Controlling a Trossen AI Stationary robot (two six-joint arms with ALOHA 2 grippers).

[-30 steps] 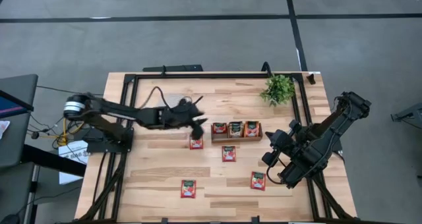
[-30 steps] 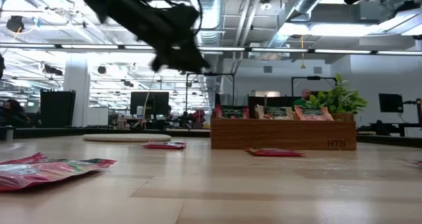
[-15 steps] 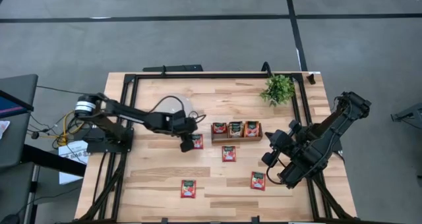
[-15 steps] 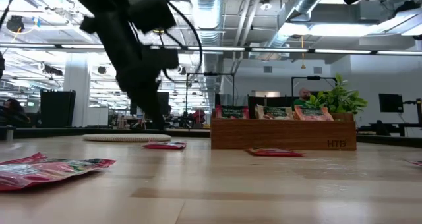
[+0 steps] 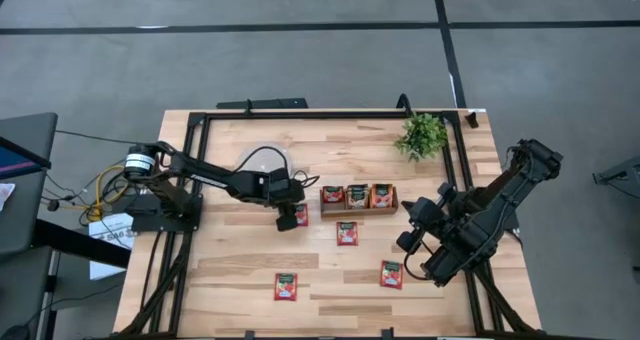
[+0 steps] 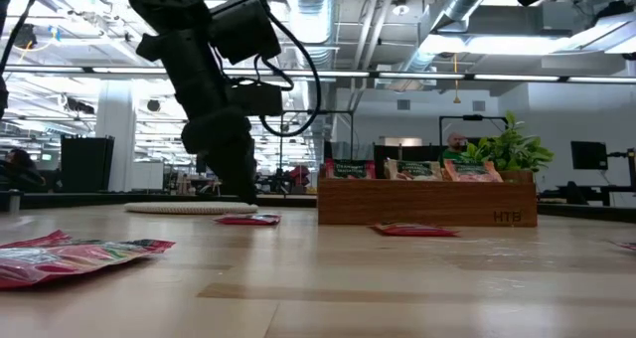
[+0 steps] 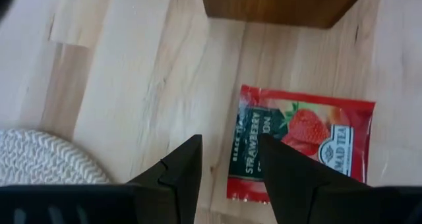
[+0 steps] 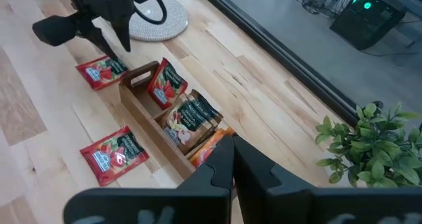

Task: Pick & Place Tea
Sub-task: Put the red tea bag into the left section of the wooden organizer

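Note:
A red strawberry tea sachet (image 7: pixel 303 151) lies flat on the wooden table, just left of the brown tray (image 5: pixel 358 197). My left gripper (image 7: pixel 229 140) is open and points steeply down over the sachet's left edge (image 5: pixel 298 215). It hangs just above the sachet (image 6: pixel 248 219), and I see no touch. Several sachets stand in the tray's compartments (image 8: pixel 178 109). Other sachets lie loose on the table (image 5: pixel 347 233) (image 5: pixel 391 273) (image 5: pixel 286 286). My right gripper (image 8: pixel 231 151) is shut and empty, held high at the table's right (image 5: pixel 410 230).
A round woven disc (image 5: pixel 262 160) lies behind the left arm (image 7: pixel 39 168). A small green plant (image 5: pixel 422 135) stands at the far right. A black frame (image 5: pixel 190 130) runs around the tabletop. Bare wood lies between the loose sachets near the front edge.
My left gripper has come down toward the sachet left of the tray and drawn slightly toward the near edge. It has tipped from nearly level to steeply downward and rolled a little. Its fingers have stayed the same width apart. The sachets have not moved.

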